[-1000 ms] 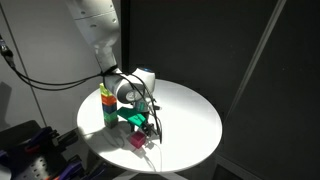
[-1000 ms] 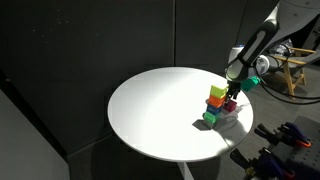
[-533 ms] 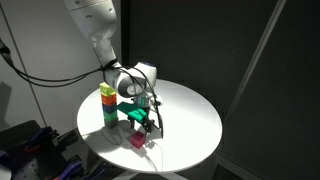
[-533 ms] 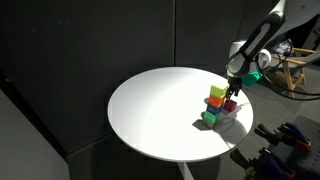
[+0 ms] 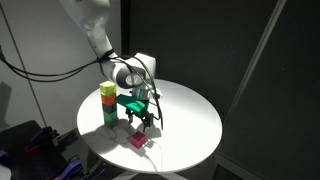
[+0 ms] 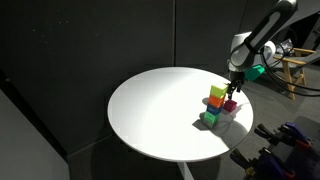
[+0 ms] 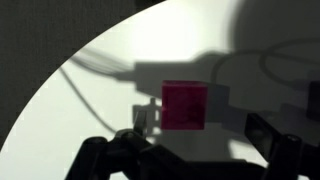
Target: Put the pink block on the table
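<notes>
The pink block [image 5: 137, 141] lies alone on the white round table [image 5: 190, 110], near its front edge and apart from the stack. It also shows in an exterior view [image 6: 230, 105] and in the wrist view [image 7: 186, 106]. My gripper [image 5: 141, 121] hangs open and empty a little above the block, its jaws spread to either side of it. In the wrist view the gripper [image 7: 197, 148] frames the block from below, with dark fingers [image 7: 268, 135] clear of it.
A stack of cubes stands beside the pink block: yellow [image 5: 108, 91] on orange [image 5: 108, 102] on blue on green [image 5: 110, 116]. The stack also shows in an exterior view [image 6: 216, 100]. The shadow of a cable [image 7: 90, 65] falls on the table top. Dark curtains surround the table.
My gripper has risen straight up from the pink block, which stays on the table. The stack has not moved.
</notes>
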Controlling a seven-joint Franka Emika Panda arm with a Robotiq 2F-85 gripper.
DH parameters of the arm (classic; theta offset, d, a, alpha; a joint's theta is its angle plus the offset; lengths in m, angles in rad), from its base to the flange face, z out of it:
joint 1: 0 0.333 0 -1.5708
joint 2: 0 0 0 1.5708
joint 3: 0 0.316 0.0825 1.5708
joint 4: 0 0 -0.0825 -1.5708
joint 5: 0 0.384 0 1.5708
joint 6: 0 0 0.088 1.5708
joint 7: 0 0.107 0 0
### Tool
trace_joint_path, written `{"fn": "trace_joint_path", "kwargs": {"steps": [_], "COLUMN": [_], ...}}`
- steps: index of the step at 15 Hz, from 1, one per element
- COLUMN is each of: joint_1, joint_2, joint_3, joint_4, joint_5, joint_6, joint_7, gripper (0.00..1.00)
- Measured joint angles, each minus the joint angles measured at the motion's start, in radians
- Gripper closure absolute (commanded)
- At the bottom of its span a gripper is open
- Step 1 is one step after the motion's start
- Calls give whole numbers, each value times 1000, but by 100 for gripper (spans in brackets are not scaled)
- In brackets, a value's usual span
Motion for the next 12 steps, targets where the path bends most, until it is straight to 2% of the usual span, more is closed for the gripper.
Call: {"fn": "trace_joint_path", "kwargs": {"steps": [12], "joint_1": [42], "joint_2": [-211], "joint_3": [-26], "joint_4": [-94], "joint_5": [-109], "joint_6": [-180], "joint_7": [138], "gripper": [0]}}
